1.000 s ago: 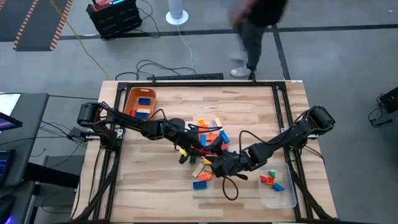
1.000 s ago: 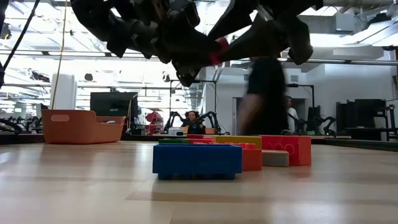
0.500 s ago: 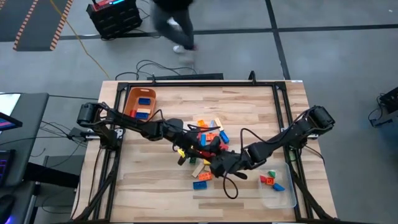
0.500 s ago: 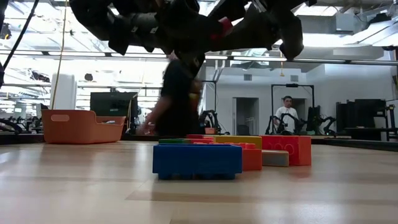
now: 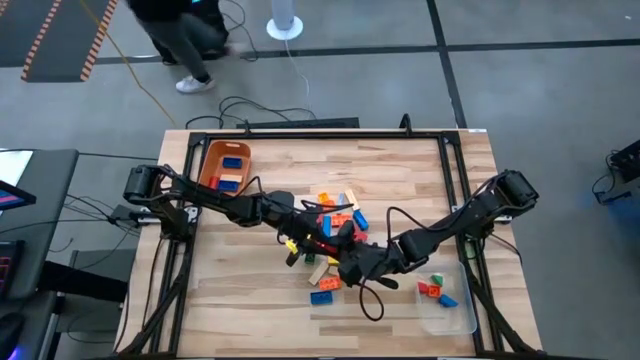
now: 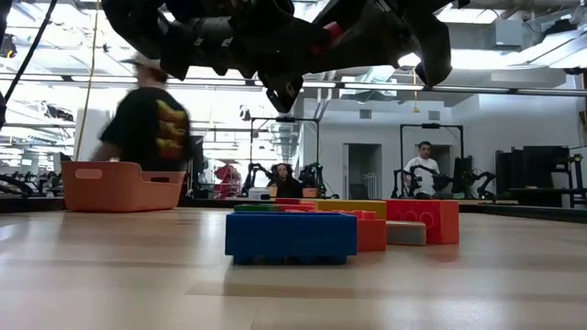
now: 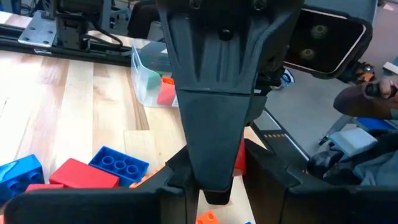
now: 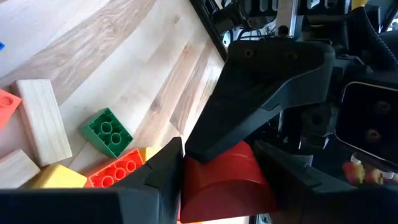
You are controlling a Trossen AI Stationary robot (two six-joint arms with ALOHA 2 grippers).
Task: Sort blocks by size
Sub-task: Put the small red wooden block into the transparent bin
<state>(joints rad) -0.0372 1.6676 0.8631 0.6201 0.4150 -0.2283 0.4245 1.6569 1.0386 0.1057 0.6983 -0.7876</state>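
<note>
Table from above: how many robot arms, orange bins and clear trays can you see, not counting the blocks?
Robot arms: 2 (left arm, right arm)
Orange bin: 1
Clear tray: 1
Total: 4

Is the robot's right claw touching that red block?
Touching. The right wrist view shows the right gripper with its dark fingers pressed against both sides of the red block, with no gap showing.
</note>
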